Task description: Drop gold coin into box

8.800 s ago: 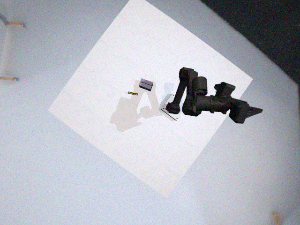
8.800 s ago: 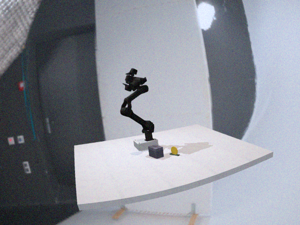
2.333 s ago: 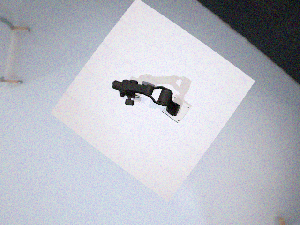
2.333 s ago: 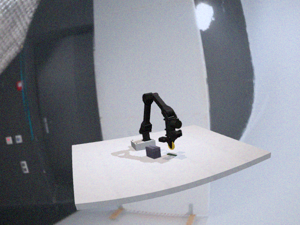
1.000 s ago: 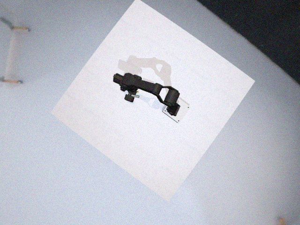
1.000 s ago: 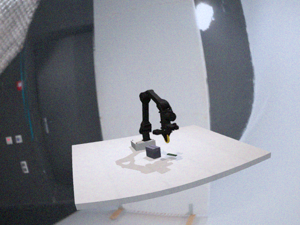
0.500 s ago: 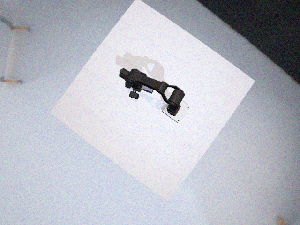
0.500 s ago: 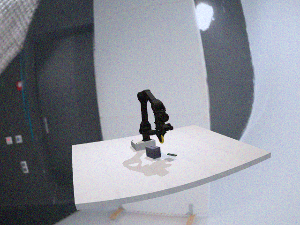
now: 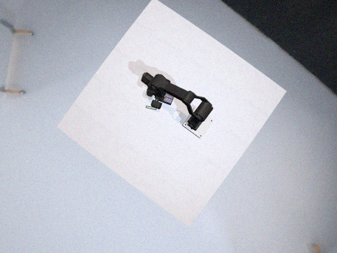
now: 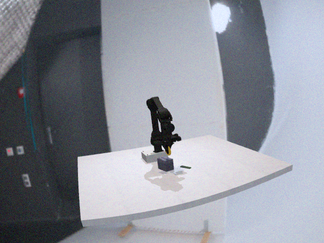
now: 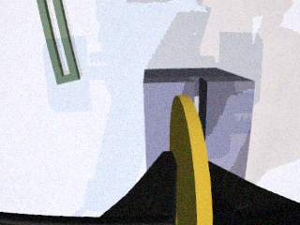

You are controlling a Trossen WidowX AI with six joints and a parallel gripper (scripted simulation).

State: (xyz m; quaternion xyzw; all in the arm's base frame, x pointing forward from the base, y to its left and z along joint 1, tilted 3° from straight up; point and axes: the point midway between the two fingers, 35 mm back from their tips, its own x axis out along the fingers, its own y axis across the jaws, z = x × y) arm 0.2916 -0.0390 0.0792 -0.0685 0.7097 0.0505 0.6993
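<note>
The arm was matte black nearly throughout, built of thick rounded links with bulky cylindrical joint housings; the largest drum-shaped housing sat directly above the base plate. That plate was a flat, pale grey-white rectangular block with small dark dots at its corners, probably screws. Farther from the plate, the links narrowed into a blockier wrist section. The gripper showed as an angular black body with a rounded yellow finger. No cables or markings could be made out.
</note>
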